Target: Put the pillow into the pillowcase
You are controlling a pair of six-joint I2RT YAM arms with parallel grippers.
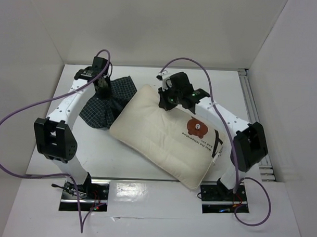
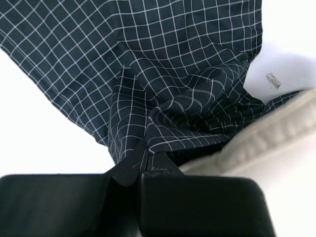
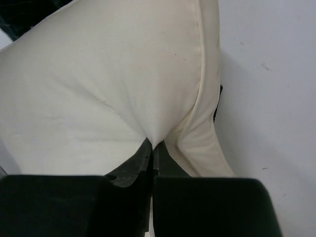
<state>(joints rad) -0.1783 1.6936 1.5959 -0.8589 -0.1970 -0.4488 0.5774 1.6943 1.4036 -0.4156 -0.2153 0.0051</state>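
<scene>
The cream pillow with a brown bear print lies slantwise across the middle of the table. Its far left end overlaps the dark checked pillowcase, which lies crumpled at the back left. My left gripper is shut on a fold of the pillowcase; the pillow's edge shows to the right in the left wrist view. My right gripper is shut on a pinch of the pillow at its far top edge, beside the seam.
White walls enclose the table on three sides. A metal rail runs along the right edge. Purple cables loop beside both arms. The arm bases sit at the near edge.
</scene>
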